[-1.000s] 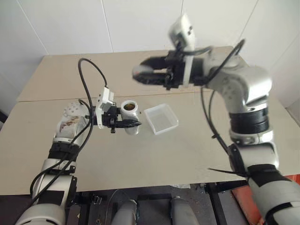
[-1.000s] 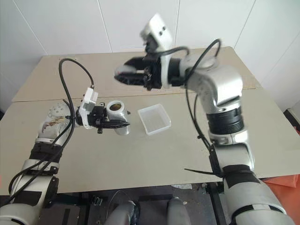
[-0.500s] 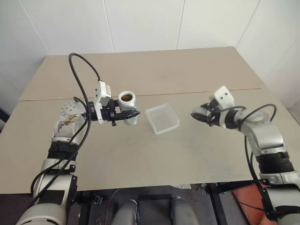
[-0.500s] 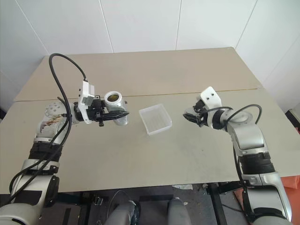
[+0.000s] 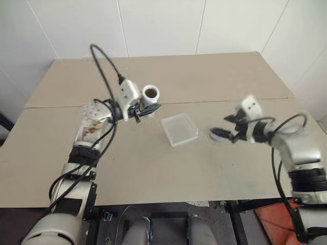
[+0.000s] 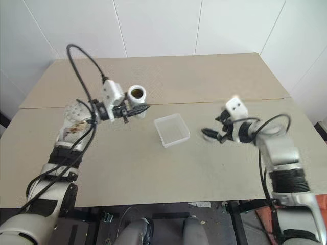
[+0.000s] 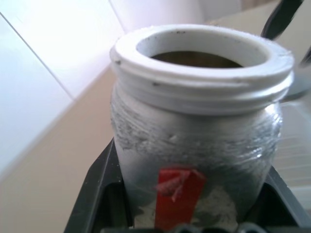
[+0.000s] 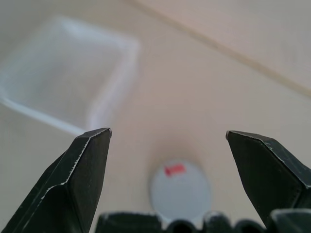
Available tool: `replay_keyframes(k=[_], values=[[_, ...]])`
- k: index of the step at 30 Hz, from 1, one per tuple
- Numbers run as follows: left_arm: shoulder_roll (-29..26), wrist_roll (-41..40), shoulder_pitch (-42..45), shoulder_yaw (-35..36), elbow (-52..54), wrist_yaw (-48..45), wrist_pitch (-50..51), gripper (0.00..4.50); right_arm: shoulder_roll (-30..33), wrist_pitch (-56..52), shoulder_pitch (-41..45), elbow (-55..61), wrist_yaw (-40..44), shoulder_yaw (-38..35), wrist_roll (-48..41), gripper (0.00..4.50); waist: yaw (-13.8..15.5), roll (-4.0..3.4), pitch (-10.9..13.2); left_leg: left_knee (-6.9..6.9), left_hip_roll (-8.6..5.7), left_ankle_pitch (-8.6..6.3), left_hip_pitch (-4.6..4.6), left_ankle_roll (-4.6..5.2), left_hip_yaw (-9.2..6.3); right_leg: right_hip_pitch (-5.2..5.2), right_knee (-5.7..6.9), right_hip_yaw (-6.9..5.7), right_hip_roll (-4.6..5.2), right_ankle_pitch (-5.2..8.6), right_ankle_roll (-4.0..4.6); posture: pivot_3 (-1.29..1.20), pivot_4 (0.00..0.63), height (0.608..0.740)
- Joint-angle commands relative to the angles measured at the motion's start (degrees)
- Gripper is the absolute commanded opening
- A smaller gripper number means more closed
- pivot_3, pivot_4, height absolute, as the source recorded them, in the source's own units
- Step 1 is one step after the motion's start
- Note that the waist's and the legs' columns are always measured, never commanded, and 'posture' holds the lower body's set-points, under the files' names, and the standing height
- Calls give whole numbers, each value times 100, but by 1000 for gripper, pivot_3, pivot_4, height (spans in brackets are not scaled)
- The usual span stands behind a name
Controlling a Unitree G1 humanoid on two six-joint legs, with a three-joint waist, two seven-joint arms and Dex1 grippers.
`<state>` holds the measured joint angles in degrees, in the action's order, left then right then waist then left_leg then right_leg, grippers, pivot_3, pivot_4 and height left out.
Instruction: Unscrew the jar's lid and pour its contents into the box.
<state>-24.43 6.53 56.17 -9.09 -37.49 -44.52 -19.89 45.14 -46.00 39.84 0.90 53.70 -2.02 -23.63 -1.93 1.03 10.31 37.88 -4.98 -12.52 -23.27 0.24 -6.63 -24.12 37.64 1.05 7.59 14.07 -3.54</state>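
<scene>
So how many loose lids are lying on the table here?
1. The lid lies flat on the table, just right of the box, between the open right gripper fingers.

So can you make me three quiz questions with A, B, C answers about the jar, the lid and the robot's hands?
1. Where is the lid?
A. on the jar
B. on the table, right of the box
C. inside the box

2. What colour is the mark on the lid?
A. red
B. blue
C. green

3. How is the right gripper?
A. shut on the lid
B. shut on the box
C. open

Answers:
1 B: the lid lies flat on the table beside the box.
2 A: the right wrist view shows a small red mark on its grey top.
3 C: its fingers stand wide apart above the lid, while the left gripper holds the jar.
</scene>
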Motion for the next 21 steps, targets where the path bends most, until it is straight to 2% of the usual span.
replay_keyframes(k=[1,4,5,8,10,14,17,21], values=[[-76,1736,684,-862,-905,1682,-1396,1933,115,-667,266,283,519,26,-594,4464,9,4,-2,-1,1,-1,1,1,6,1,-5,0,0,0,0,0,150,740],[-202,4108,1637,-2427,-1632,4128,-1867,1933,156,-1212,558,271,690,248,-804,4464,70,9,0,2,0,-4,-7,6,18,-2,-1,2,1,0,-1,0,150,740],[-150,4991,2003,-3121,-1891,5074,-1661,1933,171,-1303,633,246,742,308,-836,4464,90,9,0,2,0,-4,-10,7,22,-6,-1,4,1,-1,-1,0,150,740],[110,6380,2632,-4340,-2538,6870,-1136,1933,201,-1382,730,213,785,391,-846,4464,130,11,2,6,-3,-8,-27,13,29,-18,6,8,2,1,-6,0,150,740],[383,6882,2870,-4858,-2901,7573,-822,1933,201,-1441,760,219,745,362,-855,4464,131,11,2,10,-4,-11,-36,18,29,-21,25,7,2,1,-10,0,150,740],[809,7381,3032,-5472,-3369,8078,-610,1933,147,-1630,757,297,577,199,-999,4464,128,12,2,30,-6,-15,-56,25,29,-36,33,6,4,4,-15,0,150,740],[1081,7647,3025,-5799,-3562,8022,-266,1933,134,-1736,653,432,362,27,-1103,4464,125,14,4,32,-7,-14,-60,24,31,-39,36,6,5,4,-15,0,150,740],[1209,7607,3097,-5811,-3727,7917,72,1933,123,-1827,529,610,205,-154,-1245,4464,121,14,4,33,-6,-15,-60,25,31,-40,36,6,6,4,-15,0,150,740]])
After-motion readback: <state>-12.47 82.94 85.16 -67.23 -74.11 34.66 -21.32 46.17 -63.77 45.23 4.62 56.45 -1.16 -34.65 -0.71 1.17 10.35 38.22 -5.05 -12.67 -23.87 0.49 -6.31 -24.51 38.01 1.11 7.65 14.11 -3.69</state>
